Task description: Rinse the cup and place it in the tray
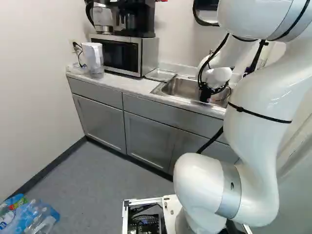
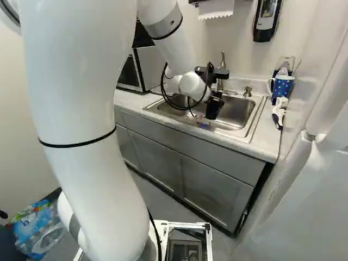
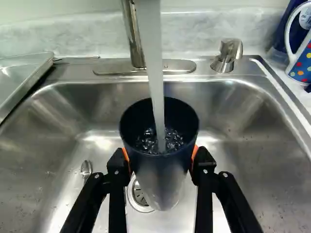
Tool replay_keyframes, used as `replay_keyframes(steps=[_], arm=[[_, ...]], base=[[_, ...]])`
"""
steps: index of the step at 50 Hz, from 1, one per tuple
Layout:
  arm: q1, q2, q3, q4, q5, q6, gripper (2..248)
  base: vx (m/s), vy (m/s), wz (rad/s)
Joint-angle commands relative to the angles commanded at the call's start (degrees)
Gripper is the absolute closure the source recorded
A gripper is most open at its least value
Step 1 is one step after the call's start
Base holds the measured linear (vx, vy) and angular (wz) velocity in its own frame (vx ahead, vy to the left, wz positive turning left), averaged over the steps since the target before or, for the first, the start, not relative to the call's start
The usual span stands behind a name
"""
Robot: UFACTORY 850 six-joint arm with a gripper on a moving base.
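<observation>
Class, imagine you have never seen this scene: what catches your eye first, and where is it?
First, probably, the stream of water pouring into a dark cup, gripped by the black hand over the metal sink. Next, the bulky white arm looming close in both base views. Then the blue dotted mug, right of the sink in the right base view.
</observation>
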Motion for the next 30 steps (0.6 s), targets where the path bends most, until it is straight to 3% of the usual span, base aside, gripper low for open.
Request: replay_keyframes(steps=[30], arm=[[0.00, 0.00, 0.00, 0.00, 0.00, 0.00, 124]], base=[[0.000, 0.000, 0.000]])
